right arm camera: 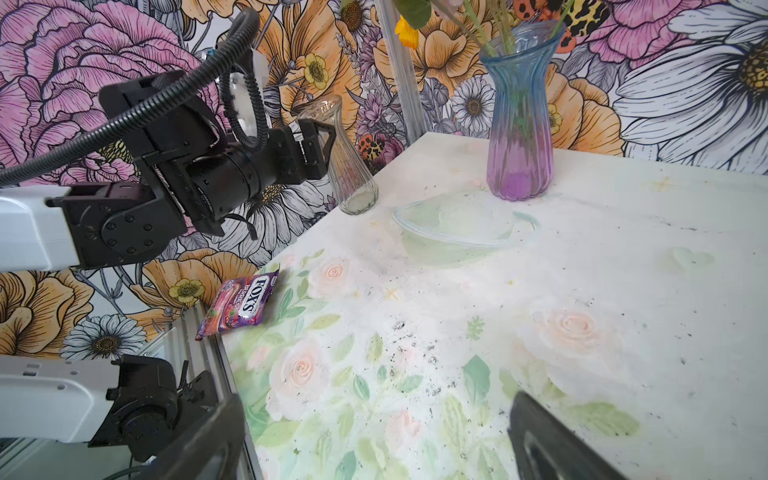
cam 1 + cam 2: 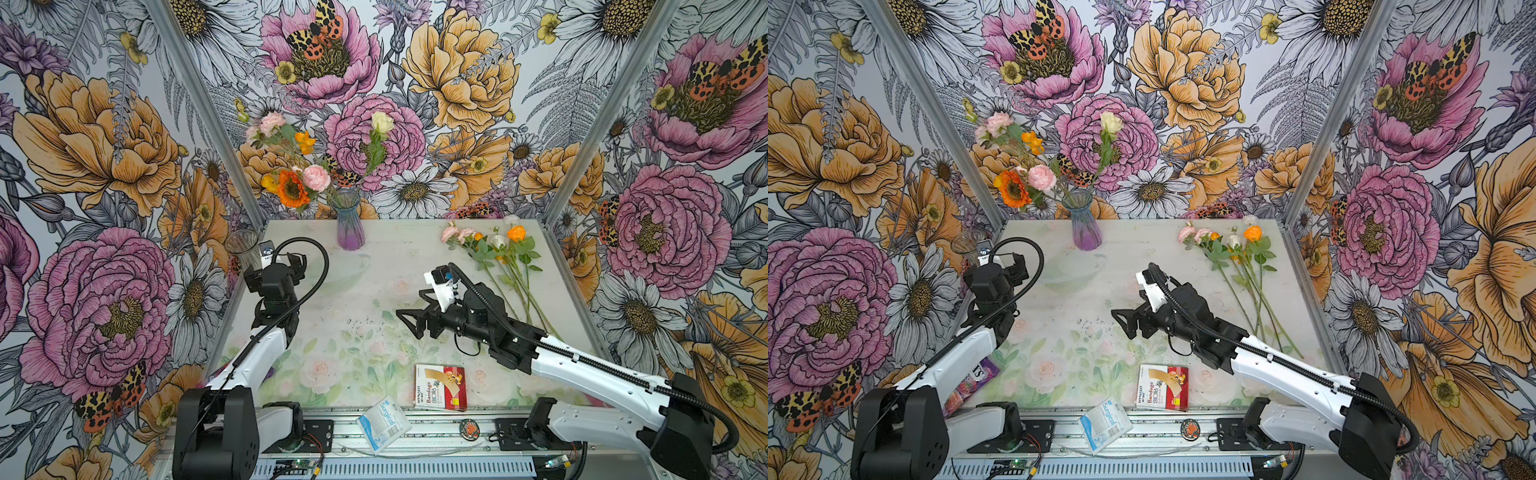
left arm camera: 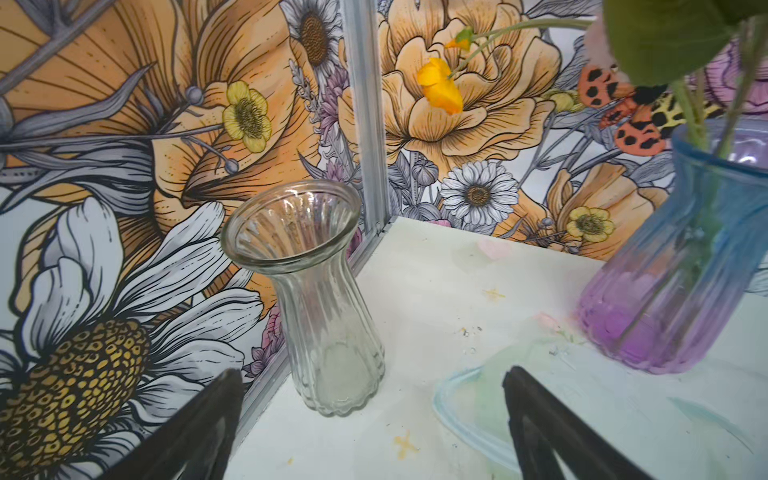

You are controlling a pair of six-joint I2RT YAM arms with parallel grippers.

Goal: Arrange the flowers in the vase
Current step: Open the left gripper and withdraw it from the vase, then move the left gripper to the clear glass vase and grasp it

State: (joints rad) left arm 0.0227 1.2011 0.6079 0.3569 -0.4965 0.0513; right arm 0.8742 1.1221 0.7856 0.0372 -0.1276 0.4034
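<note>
**A:** Start with both top views. What is the room like?

**B:** A pale tabletop (image 2: 374, 266) printed with faint roses, boxed in by walls (image 2: 104, 166) covered in huge printed blooms. A bandage box (image 2: 440, 386) and a surgical packet (image 2: 384, 422) lie at its near edge.

**A:** And the blooms to be arranged?

**B:** The standing flowers (image 2: 316, 178) sit in the blue-and-purple vase (image 2: 350, 224) at the far edge, fanning up and leftward. The loose flowers (image 2: 505, 257) lie flat at the far right. Their heads point toward the back wall and their stems run toward the near right, where the right arm (image 2: 582, 361) crosses some of them.

**A:** The pincers?

**B:** The left gripper (image 2: 277, 261) is beside a clear vase (image 2: 244, 247) in the far left corner. The right gripper (image 2: 415, 309) hovers mid-table, spread wide and grasping nothing.

**A:** The left wrist view?

**B:** The fingers are spread apart and released, with the clear vase upright just ahead. The coloured vase is cut off at the frame edge. Its stems rise out of sight, and one orange head (image 3: 440, 89) shows.

**A:** The right wrist view?

**B:** The fingers are wide over bare print. A candy bag (image 1: 239, 305) lies at the table's left edge. The flower heads in the vase are cropped, and a pale green shape in front of the vase is only part of the table's print.
</note>
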